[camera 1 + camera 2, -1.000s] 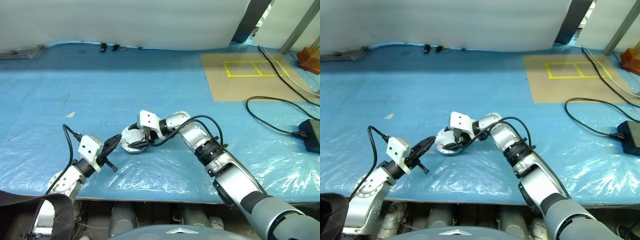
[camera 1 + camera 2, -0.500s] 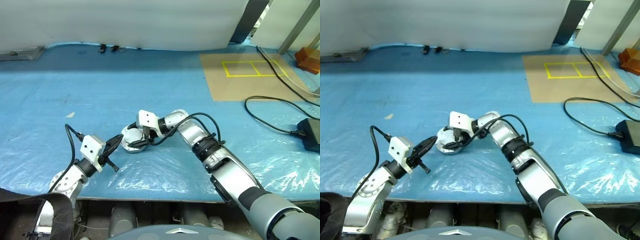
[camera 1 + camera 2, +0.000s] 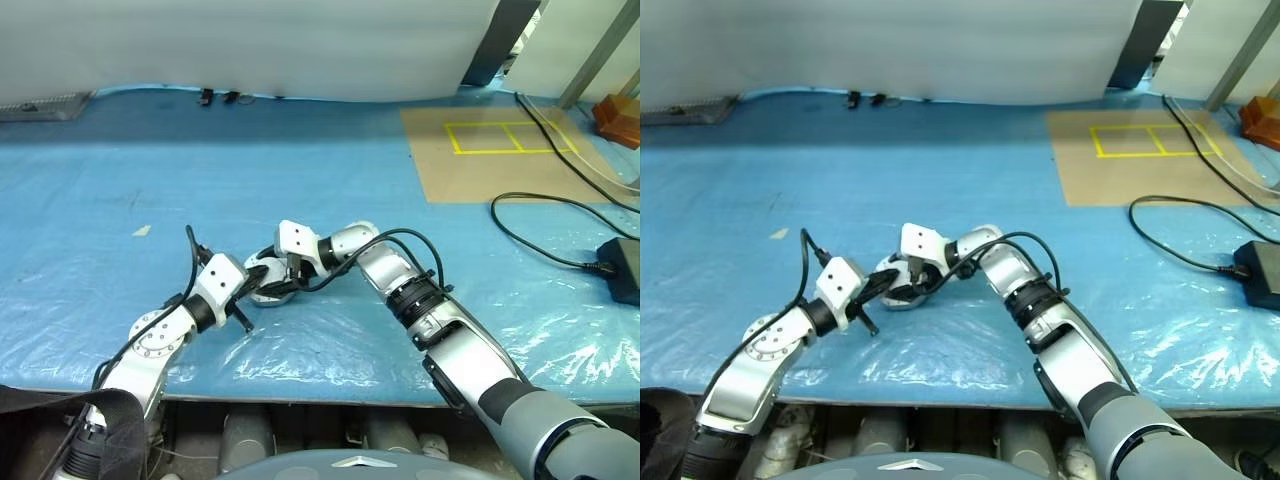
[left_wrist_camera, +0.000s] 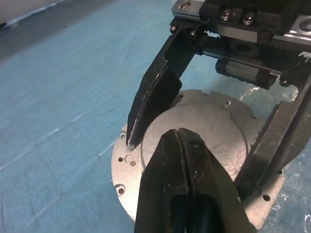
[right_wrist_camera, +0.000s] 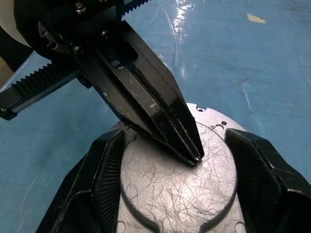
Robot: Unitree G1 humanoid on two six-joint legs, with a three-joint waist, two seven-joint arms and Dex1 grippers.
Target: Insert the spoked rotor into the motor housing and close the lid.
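housing: motor housing (image 3: 268, 284), lower centre of the head view on the blue sheet (image 3: 120, 200); you see a flat scratched silver face with a holed flange, no windings visible.
right gripper (image 5: 172, 160): fingers spread wide, straddling the housing rim, one finger each side.
left gripper (image 4: 181, 145): fingers pressed together, tip resting on the silver top face.
handling: likely rigid metal, fairly heavy, smooth and slippery; won't deform.
grip: take it by the opposite rim edges, not the flat face.
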